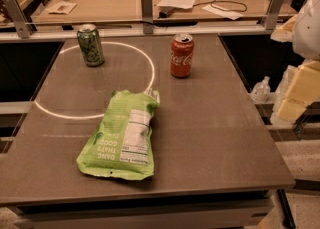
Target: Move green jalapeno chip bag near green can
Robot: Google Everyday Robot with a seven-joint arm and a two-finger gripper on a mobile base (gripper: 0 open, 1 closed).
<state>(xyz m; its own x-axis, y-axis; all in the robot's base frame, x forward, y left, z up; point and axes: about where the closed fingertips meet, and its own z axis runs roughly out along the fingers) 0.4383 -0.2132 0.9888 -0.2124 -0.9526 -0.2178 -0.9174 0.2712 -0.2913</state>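
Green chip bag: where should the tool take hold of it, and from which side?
Probably the crumpled far end of the chip bag, coming down from above. The bag lies flat on the table, so its middle offers little to pinch, while that end looks bunched and narrower. The tool hangs at the right edge of the view, away from the bag.

Your pincer [296, 95] hangs beyond the right edge of the counter [225, 138]. The right side and front right corner give you free passage. The green jalapeno chip bag [122, 135] lies flat toward the front left; the green can [90, 45] and red can [181, 55] stand near the back edge, a gap between them.
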